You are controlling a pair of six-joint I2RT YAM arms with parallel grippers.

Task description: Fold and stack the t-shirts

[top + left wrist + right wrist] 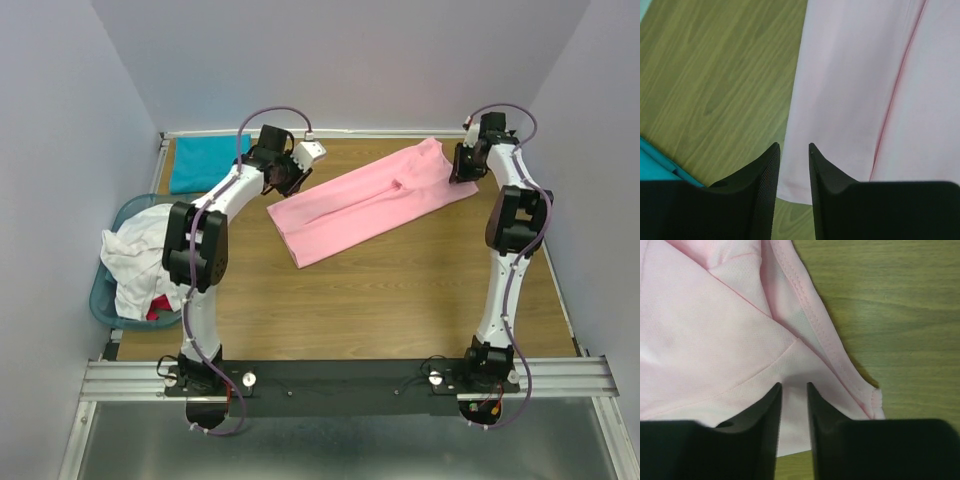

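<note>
A light pink t-shirt [372,202] lies folded into a long strip, running diagonally across the back of the table. My left gripper [288,186] hovers over its left end. In the left wrist view the fingers of this gripper [794,145] stand apart, with the pink cloth's corner [850,90] flat on the wood below them. My right gripper [462,170] is over the shirt's right end. In its wrist view that gripper [794,384] is also open, above the folded pink layers and hem [715,340]. A folded teal t-shirt [205,162] lies at the back left.
A light-blue basket [103,300] stands on the table at its left edge, holding crumpled white t-shirts [135,255] and a bit of red cloth [155,313]. The teal shirt's edge [652,167] shows beside my left fingers. Walls close in the table at the back and sides.
</note>
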